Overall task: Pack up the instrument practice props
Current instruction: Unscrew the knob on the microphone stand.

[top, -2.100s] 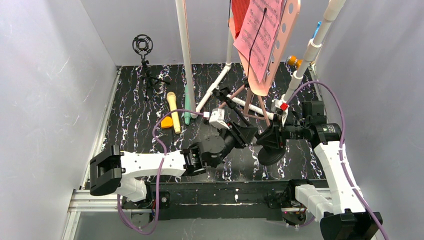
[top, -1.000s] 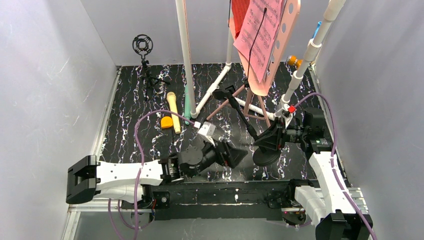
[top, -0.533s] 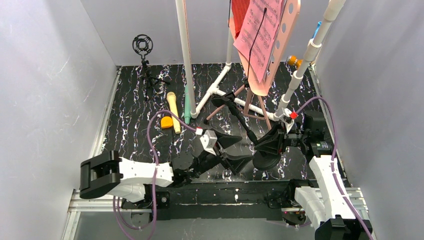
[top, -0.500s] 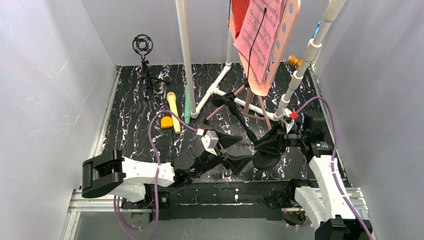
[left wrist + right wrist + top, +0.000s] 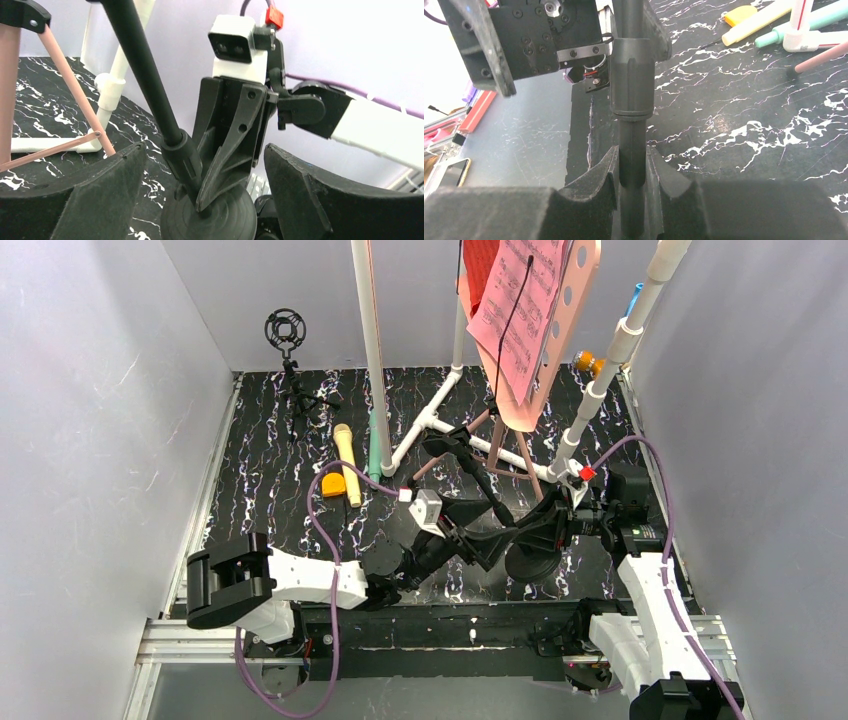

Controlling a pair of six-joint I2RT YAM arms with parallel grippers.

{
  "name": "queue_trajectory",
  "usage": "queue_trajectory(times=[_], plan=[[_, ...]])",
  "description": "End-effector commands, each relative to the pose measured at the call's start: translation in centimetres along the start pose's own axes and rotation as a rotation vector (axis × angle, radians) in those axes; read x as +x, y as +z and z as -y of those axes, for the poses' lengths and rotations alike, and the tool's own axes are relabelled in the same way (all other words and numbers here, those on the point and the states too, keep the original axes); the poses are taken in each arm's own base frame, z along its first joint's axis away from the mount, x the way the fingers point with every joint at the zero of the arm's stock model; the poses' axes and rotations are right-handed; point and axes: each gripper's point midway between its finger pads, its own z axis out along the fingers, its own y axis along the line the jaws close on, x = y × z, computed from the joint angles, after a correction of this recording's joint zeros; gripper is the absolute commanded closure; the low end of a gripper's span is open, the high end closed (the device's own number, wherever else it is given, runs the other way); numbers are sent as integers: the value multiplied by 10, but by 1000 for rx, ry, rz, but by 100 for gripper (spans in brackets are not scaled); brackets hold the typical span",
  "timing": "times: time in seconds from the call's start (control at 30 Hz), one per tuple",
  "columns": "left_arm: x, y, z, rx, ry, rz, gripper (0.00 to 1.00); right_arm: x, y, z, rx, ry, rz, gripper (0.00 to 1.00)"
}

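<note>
From above, the black microphone stand [image 5: 478,472] leans on its round base at the near middle of the marbled table [image 5: 260,470], its pole slanting up and back toward the tripod legs of the pink music stand [image 5: 572,300]. The right gripper [image 5: 540,528] is pinched on the pole low down, just above the base. The left gripper [image 5: 500,522] reaches in from the left with jaws spread wide, one finger on each side of the pole. The pink sheet music [image 5: 515,320] and red folder [image 5: 480,270] hang high at the back. The yellow microphone [image 5: 346,465] and mint-green microphone [image 5: 374,455] lie side by side, well apart from both grippers. The white pipe frame [image 5: 372,340] and grey walls crowd the back and sides; bare table lies to the left. The left wrist view shows both padded fingers [image 5: 100,195] standing clear of the pole, with the right gripper's finger directly behind it. The right wrist view alone shows the fingers [image 5: 606,172] pressed against the pole below its collar, the left gripper's body close behind.
</note>
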Motion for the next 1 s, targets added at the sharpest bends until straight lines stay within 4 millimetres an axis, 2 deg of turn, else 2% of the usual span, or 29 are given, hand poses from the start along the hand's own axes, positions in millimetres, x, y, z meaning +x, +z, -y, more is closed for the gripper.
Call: queue_trajectory(times=[0.0, 0.1, 0.23, 0.47, 0.6, 0.87, 0.97], plan=[[-27, 10, -6, -90, -134, 115, 19, -8, 0, -11, -58, -61, 18, 99], [-23, 10, -12, -127, -186, 119, 24, -8, 0, -11, -58, -60, 18, 99], [-18, 11, -14, -142, -219, 117, 35, -8, 0, -12, -58, -60, 18, 99], [-14, 13, -16, -149, -231, 111, 44, -7, 0, -11, -58, -56, 18, 99], [-15, 16, -14, -141, -221, 112, 57, -6, 1, -10, -61, -51, 17, 99], [-5, 22, -15, -117, -221, 86, 53, -4, 2, -8, -66, -46, 15, 99], [-2, 23, -16, -113, -220, 77, 73, -4, 2, -8, -69, -49, 14, 99]])
